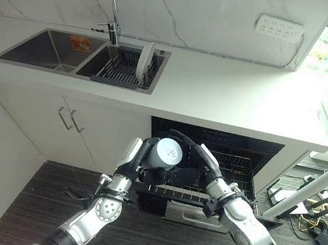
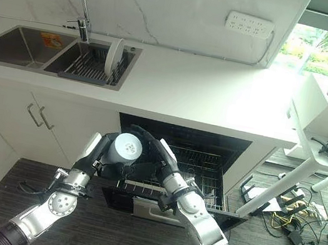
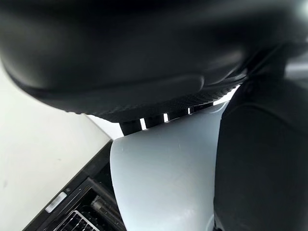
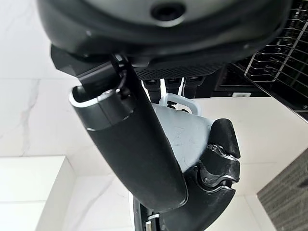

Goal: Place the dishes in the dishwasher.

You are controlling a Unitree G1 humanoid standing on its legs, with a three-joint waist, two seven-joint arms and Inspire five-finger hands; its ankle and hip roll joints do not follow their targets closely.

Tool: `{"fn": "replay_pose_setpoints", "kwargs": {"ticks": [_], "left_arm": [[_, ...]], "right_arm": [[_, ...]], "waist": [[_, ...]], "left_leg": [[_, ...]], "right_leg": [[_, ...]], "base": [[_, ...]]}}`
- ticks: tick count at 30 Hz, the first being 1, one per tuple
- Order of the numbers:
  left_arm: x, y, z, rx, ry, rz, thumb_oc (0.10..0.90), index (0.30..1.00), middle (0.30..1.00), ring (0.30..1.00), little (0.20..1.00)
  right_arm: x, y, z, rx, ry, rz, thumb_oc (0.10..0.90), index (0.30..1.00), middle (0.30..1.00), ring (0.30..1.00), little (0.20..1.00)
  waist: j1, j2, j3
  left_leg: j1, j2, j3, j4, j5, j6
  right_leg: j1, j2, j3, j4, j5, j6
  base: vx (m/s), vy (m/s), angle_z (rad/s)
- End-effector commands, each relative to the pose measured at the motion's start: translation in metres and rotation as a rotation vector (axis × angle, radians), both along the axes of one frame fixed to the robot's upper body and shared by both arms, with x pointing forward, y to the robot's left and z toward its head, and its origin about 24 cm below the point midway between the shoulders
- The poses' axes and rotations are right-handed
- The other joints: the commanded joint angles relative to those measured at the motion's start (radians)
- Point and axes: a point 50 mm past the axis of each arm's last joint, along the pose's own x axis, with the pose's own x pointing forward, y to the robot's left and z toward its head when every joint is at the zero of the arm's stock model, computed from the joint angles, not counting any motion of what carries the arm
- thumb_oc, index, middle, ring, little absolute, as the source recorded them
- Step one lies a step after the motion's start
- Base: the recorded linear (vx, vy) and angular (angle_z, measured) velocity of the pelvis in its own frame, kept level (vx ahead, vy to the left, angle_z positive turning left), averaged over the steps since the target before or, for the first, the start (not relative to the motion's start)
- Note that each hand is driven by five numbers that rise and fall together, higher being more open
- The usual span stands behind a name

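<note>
The left hand point(image 1: 150, 172) has fingers clamped on the mug point(image 1: 165, 153), steadying it above the dishwasher rack point(image 1: 231, 172).

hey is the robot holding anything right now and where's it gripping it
Yes: a pale blue mug, bottom up, over the dishwasher rack. The left hand wraps its body, not its handle.

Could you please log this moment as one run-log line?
cup: held by left hand | dishwasher rack: pulled out | plate: sink rack
</note>
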Motion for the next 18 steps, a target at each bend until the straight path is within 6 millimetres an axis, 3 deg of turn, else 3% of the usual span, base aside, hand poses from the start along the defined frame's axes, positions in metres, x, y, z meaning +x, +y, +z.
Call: {"fn": "replay_pose_setpoints", "kwargs": {"ticks": [1,10,11,12,13,18], "left_arm": [[0.0021,-0.0598,0.0674,-0.186,-0.317,-0.264,0.4,0.3,0.3,0.3,0.3],[-0.0002,-0.0606,0.0688,-0.188,-0.337,-0.27,0.4,0.3,0.3,0.3,0.3],[-0.0003,-0.0611,0.069,-0.188,-0.338,-0.271,0.4,0.3,0.3,0.3,0.3],[-0.0006,-0.0612,0.069,-0.19,-0.338,-0.271,0.4,0.3,0.3,0.3,0.3],[-0.0009,-0.0611,0.0686,-0.191,-0.339,-0.272,0.4,0.3,0.3,0.3,0.3],[-0.0019,-0.0617,0.0694,-0.204,-0.346,-0.28,0.4,0.3,0.3,0.3,0.3]], "right_arm": [[-0.005,0.0511,0.06,0.346,-0.199,0.175,0.8,0.9,0.9,0.9,0.9],[-0.0083,0.0545,0.0562,0.358,-0.178,0.191,0.8,0.9,0.9,0.9,0.9],[-0.0088,0.0554,0.0553,0.353,-0.179,0.195,0.748,0.822,0.822,0.822,0.822],[-0.0091,0.056,0.0547,0.351,-0.179,0.198,0.529,0.493,0.493,0.493,0.493],[-0.0093,0.0562,0.0544,0.35,-0.182,0.197,0.4,0.3,0.3,0.3,0.3],[-0.0094,0.0568,0.0547,0.352,-0.183,0.206,0.4,0.3,0.3,0.3,0.3]], "waist": [[0.01,-0.012,-0.022],[0.011,-0.01,-0.018],[0.011,-0.01,-0.017],[0.012,-0.01,-0.017],[0.012,-0.01,-0.018],[0.013,-0.01,-0.018]], "left_leg": [[0.019,0.024,0.056,0.09,-0.193,0.02],[0.016,0.024,0.054,0.09,-0.192,0.021],[0.016,0.024,0.055,0.09,-0.192,0.021],[0.016,0.025,0.055,0.09,-0.192,0.021],[0.016,0.025,0.055,0.09,-0.192,0.021],[0.017,0.024,0.054,0.09,-0.192,0.023]], "right_leg": [[0.074,-0.003,0.043,-0.075,-0.074,0.078],[0.073,-0.006,0.038,-0.075,-0.073,0.079],[0.073,-0.006,0.038,-0.075,-0.073,0.08],[0.073,-0.006,0.038,-0.075,-0.073,0.08],[0.073,-0.006,0.037,-0.075,-0.073,0.08],[0.074,-0.006,0.037,-0.075,-0.073,0.079]], "base": [[0.0,0.0,0.0],[0.0,0.0,0.0],[0.0,0.0,0.0],[0.0,0.0,0.0],[0.0,0.0,0.0],[0.0,0.0,0.0]]}}
